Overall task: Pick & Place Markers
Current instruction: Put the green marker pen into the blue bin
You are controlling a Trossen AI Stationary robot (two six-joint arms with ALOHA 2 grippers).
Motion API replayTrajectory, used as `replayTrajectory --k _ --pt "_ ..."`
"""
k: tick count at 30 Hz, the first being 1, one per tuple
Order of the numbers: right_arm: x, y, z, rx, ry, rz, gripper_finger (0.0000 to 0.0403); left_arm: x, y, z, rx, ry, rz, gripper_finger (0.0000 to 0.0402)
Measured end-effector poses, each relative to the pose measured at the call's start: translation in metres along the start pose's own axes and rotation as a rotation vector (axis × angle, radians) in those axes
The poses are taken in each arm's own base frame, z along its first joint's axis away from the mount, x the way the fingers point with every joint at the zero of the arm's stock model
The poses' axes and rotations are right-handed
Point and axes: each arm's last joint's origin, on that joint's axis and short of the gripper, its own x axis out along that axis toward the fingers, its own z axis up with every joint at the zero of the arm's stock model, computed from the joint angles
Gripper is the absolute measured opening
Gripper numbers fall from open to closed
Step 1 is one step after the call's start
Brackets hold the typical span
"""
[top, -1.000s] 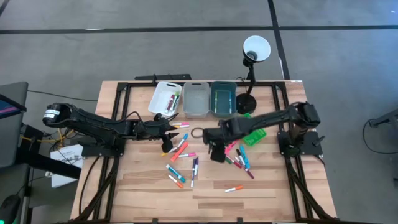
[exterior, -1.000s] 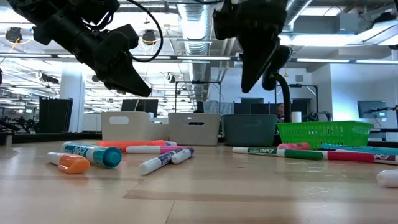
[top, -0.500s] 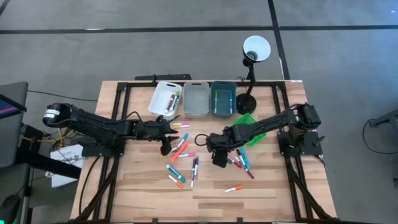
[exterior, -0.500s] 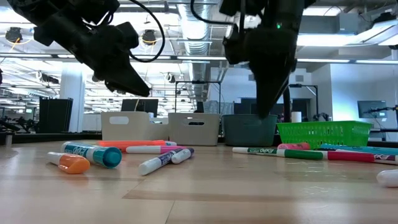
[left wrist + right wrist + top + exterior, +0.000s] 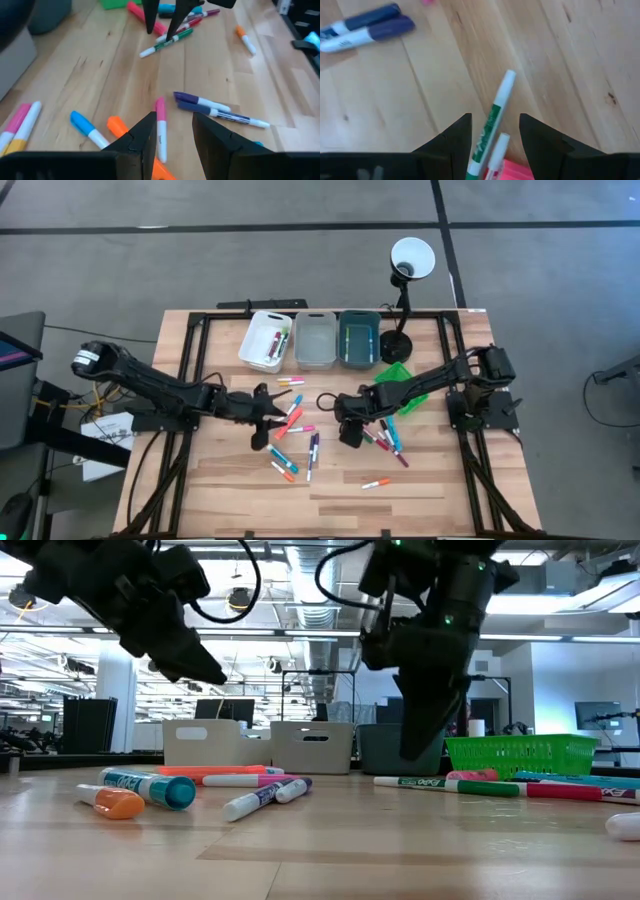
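Note:
Many small markers in mixed colours lie flat and scattered on the wooden table [image 5: 330, 480]. My left gripper [image 5: 270, 425] hangs open above the left part of the scatter, well clear of the table in the low view [image 5: 205, 670]. In its wrist view its fingers [image 5: 172, 137] stand either side of a pink marker [image 5: 160, 125] below. My right gripper [image 5: 348, 435] is open and low over the table [image 5: 415, 745]. A green-and-white marker [image 5: 490, 122] lies on the wood between its fingers, untouched.
White [image 5: 265, 340], grey [image 5: 315, 340] and teal [image 5: 358, 340] bins line the far edge. A green basket [image 5: 405, 397] sits under the right arm. A desk lamp [image 5: 410, 258] stands at the far right. The two grippers are close together mid-table. Bare wood lies along the near edge.
My right gripper has come down from well above the table to just over the markers, and has moved a little toward the near edge. My left gripper has moved toward the near edge, over the orange and pink markers. No marker has moved.

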Motion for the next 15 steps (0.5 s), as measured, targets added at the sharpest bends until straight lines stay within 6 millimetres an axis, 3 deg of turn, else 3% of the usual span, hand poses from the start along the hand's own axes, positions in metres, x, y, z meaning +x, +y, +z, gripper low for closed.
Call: replayTrajectory --k 15 --pt "0.027 -0.003 -0.008 -0.056 0.009 -0.012 0.0154 0.031 -0.026 -0.030 0.044 0.091 -0.032 0.0121"
